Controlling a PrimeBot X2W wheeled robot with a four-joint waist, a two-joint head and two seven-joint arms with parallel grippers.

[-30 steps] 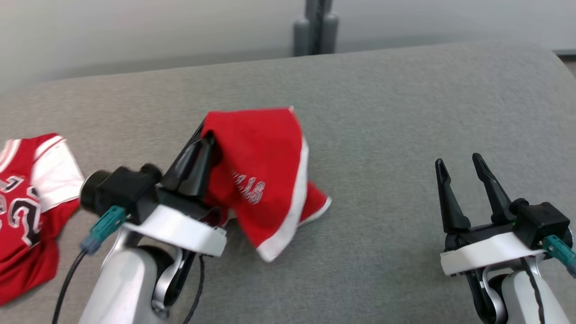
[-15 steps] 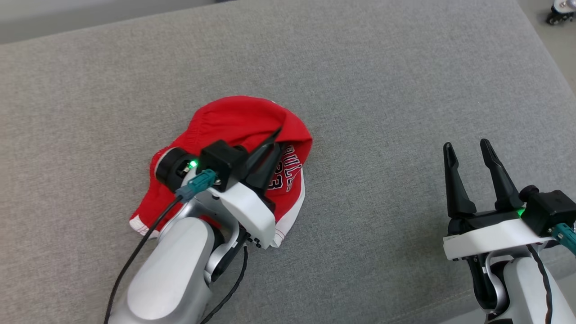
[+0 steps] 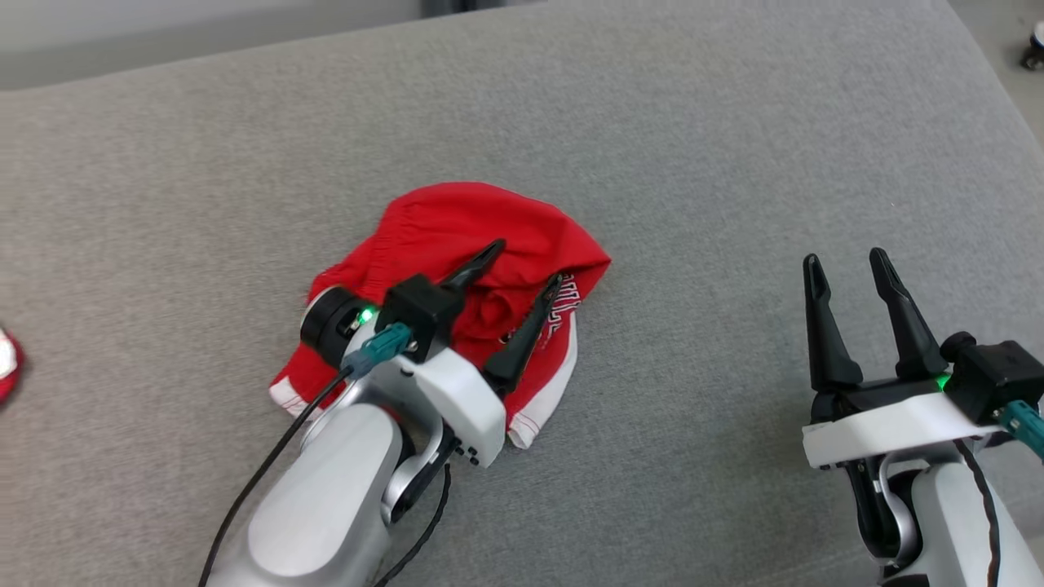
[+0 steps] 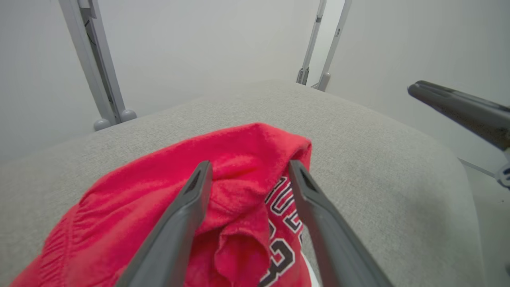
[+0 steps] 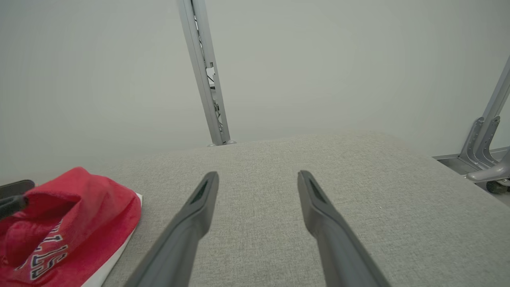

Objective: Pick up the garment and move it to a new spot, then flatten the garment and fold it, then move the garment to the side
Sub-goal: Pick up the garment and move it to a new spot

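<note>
The garment [image 3: 457, 228] is a red piece with white trim and lettering, lying crumpled in a heap near the middle of the grey padded surface [image 3: 734, 163]. My left gripper [image 3: 528, 261] is open just above the heap, its two fingers spread over the folds with nothing clamped. The left wrist view has the garment [image 4: 139, 199] bunched between and under the spread left gripper [image 4: 250, 163]. My right gripper [image 3: 843, 258] stands open at the lower right, well clear of the cloth. In the right wrist view the right gripper [image 5: 258, 173] points over bare surface, and the garment [image 5: 79, 199] lies at the lower left.
A sliver of another red and white cloth [image 3: 4, 363] shows at the left edge. The surface's right edge drops off near a caster wheel [image 3: 1034, 49]. Metal frame posts [image 5: 205, 79] stand beyond the far edge.
My left gripper has opened and let go of the garment, which now lies slumped on the surface. The head camera has shifted a little. The right gripper has moved only a little.
</note>
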